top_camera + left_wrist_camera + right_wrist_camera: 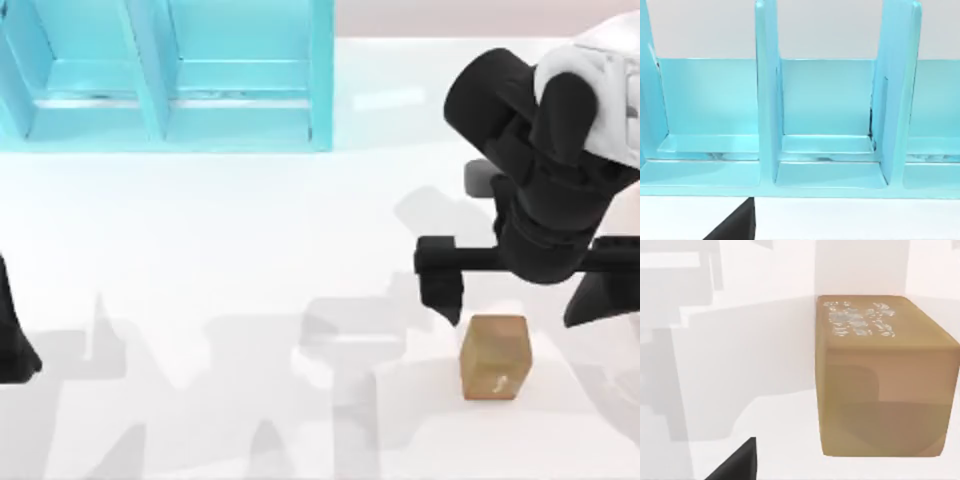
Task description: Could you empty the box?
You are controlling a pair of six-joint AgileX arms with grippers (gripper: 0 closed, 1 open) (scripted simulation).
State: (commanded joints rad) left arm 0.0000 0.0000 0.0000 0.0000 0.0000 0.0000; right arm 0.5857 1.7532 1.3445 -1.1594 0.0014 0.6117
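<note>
Brown block [494, 357] stands upright on the white worktop [220, 240] at the right, well apart from the turquoise compartmented box [165, 75] at the far left. Its compartments look empty, so I judge little remains. My right gripper [515, 300] hovers over the block, fingers spread, released. Left arm parked.

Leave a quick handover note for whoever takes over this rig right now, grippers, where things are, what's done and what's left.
Right gripper: open, hovering just behind the brown block, not touching it.
Left arm: parked at the table's left edge.
Blue box: far left of the table; its visible compartments hold nothing.
Brown block sits on the table at front right, outside the box.
Done: visible compartments appear emptied.
Left: probably just retract the right arm.
</note>
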